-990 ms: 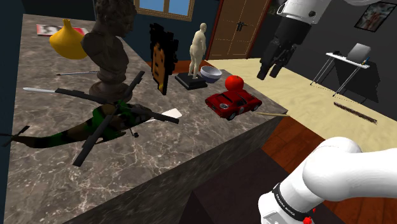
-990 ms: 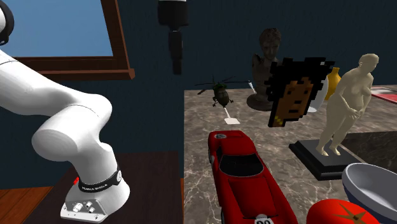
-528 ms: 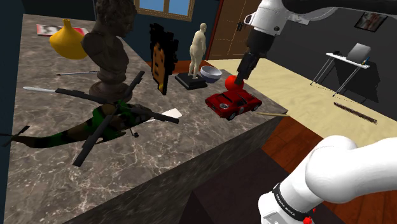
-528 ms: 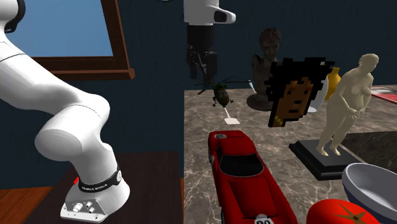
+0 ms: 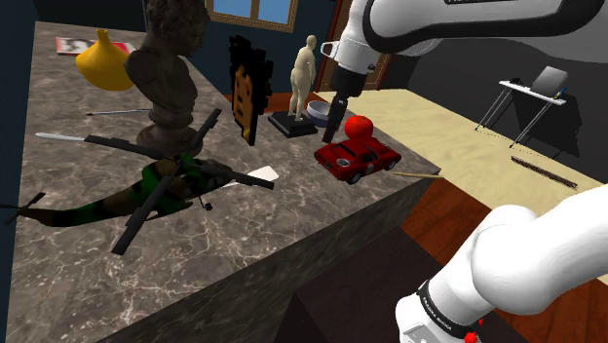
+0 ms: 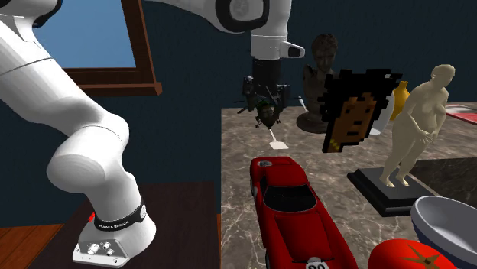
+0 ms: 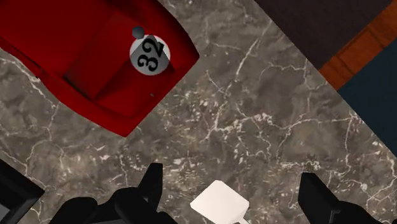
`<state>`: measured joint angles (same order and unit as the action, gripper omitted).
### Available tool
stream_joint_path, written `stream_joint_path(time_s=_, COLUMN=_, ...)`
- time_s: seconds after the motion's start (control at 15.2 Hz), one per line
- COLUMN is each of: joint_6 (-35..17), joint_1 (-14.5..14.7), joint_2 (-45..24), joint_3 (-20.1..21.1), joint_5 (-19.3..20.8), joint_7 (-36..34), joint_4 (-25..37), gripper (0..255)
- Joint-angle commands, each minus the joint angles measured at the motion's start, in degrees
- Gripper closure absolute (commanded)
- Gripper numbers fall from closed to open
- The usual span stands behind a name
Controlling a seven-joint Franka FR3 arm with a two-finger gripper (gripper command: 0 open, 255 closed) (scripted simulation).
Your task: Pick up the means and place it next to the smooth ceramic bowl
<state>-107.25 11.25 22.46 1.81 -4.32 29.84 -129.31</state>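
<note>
A red toy car (image 5: 357, 156) marked 32 (image 7: 95, 57) stands near the marble table's edge, long and close in the second exterior view (image 6: 294, 206). The grey-white bowl (image 5: 323, 113) sits just behind it, beside a red ball (image 5: 359, 126); the bowl's rim (image 6: 451, 222) shows at the second exterior view's lower right. My gripper (image 5: 334, 125) hangs open well above the table (image 6: 265, 103), holding nothing. In the wrist view its fingers (image 7: 153, 184) stand wide apart, with a small white flat piece (image 7: 219, 203) on the marble below them and the car beyond.
A camouflage helicopter (image 5: 156, 190), a dark bust (image 5: 171, 68), a pixelated head (image 5: 248, 88), a pale figurine (image 5: 303, 73) and a yellow gourd (image 5: 105, 60) share the table (image 5: 292, 224). The table edge drops to wooden floor (image 7: 362, 44) close to the car.
The arm has swung from beyond the table edge to the shoulder view's left, bringing the open gripper over the marble between the car and the white piece.
</note>
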Motion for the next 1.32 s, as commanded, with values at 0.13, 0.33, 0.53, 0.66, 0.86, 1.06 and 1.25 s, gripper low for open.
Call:
stream_joint_path(time_s=0.13, joint_6=-4.85, joint_1=2.36, joint_2=-7.53, joint_3=0.49, joint_5=0.06, joint_7=7.73, joint_4=3.02, gripper=0)
stream_joint_path(time_s=0.33, joint_6=-8.08, joint_1=4.00, joint_2=-12.82, joint_3=1.30, joint_5=0.10, joint_7=13.02, joint_4=5.28, gripper=0)
stream_joint_path(time_s=0.53, joint_6=-10.94, joint_1=5.52, joint_2=-17.92, joint_3=2.39, joint_5=0.29, joint_7=18.06, joint_4=7.72, gripper=0)
stream_joint_path(time_s=0.66, joint_6=-12.68, joint_1=6.48, joint_2=-21.20, joint_3=3.23, joint_5=0.53, joint_7=21.27, joint_4=9.40, gripper=0)
stream_joint_path(time_s=0.86, joint_6=-15.06, joint_1=7.88, joint_2=-25.93, joint_3=4.65, joint_5=1.13, joint_7=25.86, joint_4=11.94, gripper=0)
stream_joint_path(time_s=1.06, joint_6=-17.23, joint_1=9.27, joint_2=-30.42, joint_3=6.19, joint_5=2.02, joint_7=30.19, joint_4=14.43, gripper=0)
stream_joint_path(time_s=1.25, joint_6=-18.65, joint_1=9.77, joint_2=-32.30, joint_3=6.77, joint_5=2.46, joint_7=31.61, joint_4=14.93, gripper=0)
